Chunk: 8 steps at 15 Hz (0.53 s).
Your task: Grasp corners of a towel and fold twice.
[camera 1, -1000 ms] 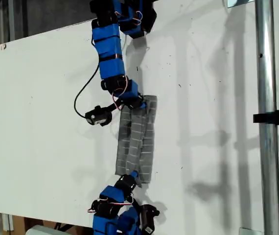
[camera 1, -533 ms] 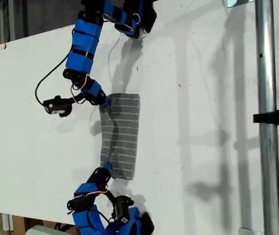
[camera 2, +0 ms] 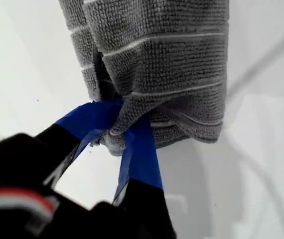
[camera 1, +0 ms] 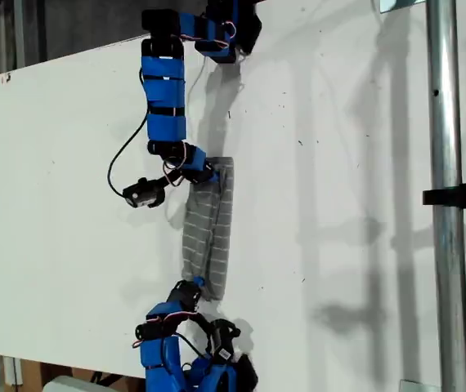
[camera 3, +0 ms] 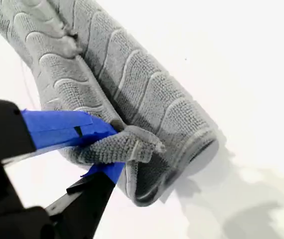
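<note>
The towel (camera 1: 208, 224) lies as a long narrow band on the white desk (camera 1: 347, 204), a little towards the exterior view's left of the middle. It runs lengthwise between the two blue arms, one reaching in from that view's top (camera 1: 168, 106) and one from its bottom (camera 1: 176, 327). Each arm meets one end of the band, but the wrist views do not let me say which arm is which. In the first wrist view my first hand (camera 2: 117, 124) is closed tight on a bunched bit of grey cloth at one end of the towel, with the layers doubled over just beyond the blue fingers (camera 2: 139, 149). In the second wrist view my second hand (camera 3: 117, 147) pinches a puckered corner (camera 3: 139, 145) at the other end, and the cloth behind it curls over in a soft loop rather than a flat crease. I judge that a lengthwise fold is in hand: the held edge is over the rest of the cloth but has not been laid down and let go, and the layers look loose and uneven. The next move calls for both held ends to go down together onto the lower layer, edge to edge, kept taut so the middle does not sag. Only then should both hands open, leaving the short ends free to be taken up for the second fold.
</note>
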Each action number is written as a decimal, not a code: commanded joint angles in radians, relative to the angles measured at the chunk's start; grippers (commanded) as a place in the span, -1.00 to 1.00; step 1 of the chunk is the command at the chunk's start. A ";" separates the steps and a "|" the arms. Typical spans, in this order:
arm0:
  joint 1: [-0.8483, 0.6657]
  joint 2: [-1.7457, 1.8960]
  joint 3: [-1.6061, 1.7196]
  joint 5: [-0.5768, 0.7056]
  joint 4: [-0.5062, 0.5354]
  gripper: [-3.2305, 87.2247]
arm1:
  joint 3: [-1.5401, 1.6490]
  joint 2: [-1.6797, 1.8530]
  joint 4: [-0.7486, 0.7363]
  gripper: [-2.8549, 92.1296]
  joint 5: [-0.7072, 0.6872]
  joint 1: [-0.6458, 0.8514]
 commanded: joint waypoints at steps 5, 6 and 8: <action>0.060 0.318 0.087 -0.144 0.087 -1.00 | 0.137 0.276 0.058 -0.95 0.055 -0.054; 0.049 0.374 0.176 -0.160 0.043 -0.99 | 0.192 0.302 0.044 -0.95 0.057 -0.041; 0.063 0.400 0.290 -0.184 -0.034 -0.99 | 0.250 0.273 -0.015 -0.95 0.063 -0.038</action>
